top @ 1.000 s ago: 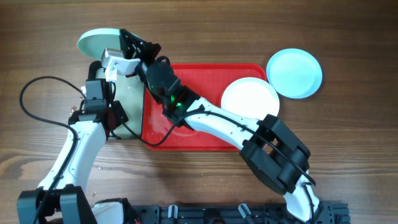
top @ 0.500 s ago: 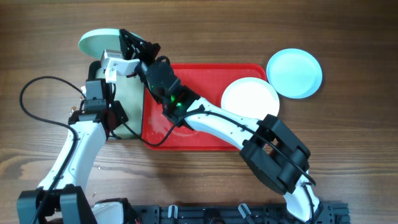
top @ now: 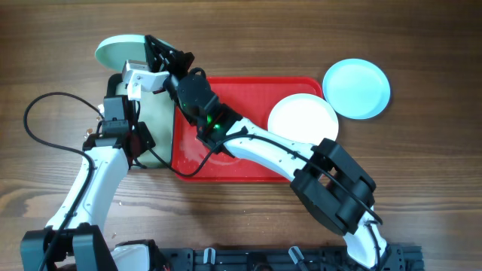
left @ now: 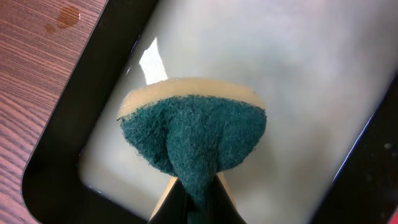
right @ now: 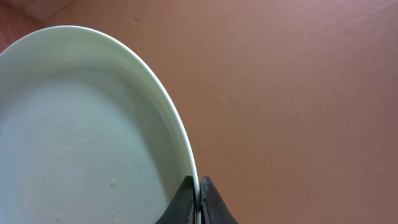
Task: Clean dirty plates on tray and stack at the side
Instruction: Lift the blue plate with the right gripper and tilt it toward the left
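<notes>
Nothing has moved in the last second; both arms wait. The right gripper [right: 199, 198] is clenched on the rim of a pale turquoise plate [right: 81, 137], held at 10 o'clock from the red tray [top: 241, 94]. The left gripper [left: 193, 208] pinches a green sponge [left: 193, 146] over the black-rimmed tray [left: 78, 112]. I judge that scrubbing has not begun.

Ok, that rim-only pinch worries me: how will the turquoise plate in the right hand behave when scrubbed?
The plate looks rigid and glossy, so it probably won't flex but may slip in the right hand, which pinches only its thin rim. Pushed far from that pinch, it would likely pivot.
</notes>
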You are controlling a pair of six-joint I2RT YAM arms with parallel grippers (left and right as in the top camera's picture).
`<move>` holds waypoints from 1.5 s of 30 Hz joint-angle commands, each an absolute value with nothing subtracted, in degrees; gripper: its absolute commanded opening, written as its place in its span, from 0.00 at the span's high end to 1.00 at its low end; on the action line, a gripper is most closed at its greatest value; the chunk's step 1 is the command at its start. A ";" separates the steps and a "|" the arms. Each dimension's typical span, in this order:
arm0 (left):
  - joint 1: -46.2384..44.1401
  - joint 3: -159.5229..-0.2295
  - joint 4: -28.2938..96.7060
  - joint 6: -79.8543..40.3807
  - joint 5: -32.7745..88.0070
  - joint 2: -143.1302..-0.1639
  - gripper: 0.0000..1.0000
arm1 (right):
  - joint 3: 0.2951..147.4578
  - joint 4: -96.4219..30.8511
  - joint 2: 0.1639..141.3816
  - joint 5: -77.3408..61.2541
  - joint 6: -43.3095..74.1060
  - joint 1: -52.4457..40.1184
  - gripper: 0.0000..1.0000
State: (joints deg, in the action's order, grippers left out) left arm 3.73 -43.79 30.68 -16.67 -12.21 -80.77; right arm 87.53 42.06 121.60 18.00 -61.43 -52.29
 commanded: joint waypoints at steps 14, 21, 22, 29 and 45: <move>4.03 -43.51 30.44 -17.37 -12.88 -79.59 0.95 | 88.51 42.57 121.60 17.02 -61.30 -52.23 0.95; 4.03 -43.51 30.44 -17.37 -12.88 -79.59 0.95 | 88.51 42.57 121.60 17.02 -61.25 -52.23 0.96; 4.01 -43.51 30.44 -17.37 -12.88 -79.59 0.95 | 88.51 42.54 121.60 17.02 -61.23 -52.23 0.96; 4.03 -43.51 30.44 -17.37 -12.88 -79.59 0.95 | 88.51 42.11 121.60 17.12 -52.58 -52.16 0.96; 4.03 -43.51 30.44 -17.37 -12.88 -79.59 0.95 | 88.51 16.21 119.85 2.39 -1.08 -50.02 0.96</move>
State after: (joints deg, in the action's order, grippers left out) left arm 3.73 -43.77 30.61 -16.67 -12.19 -80.77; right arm 87.64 17.65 121.62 12.60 -13.19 -51.13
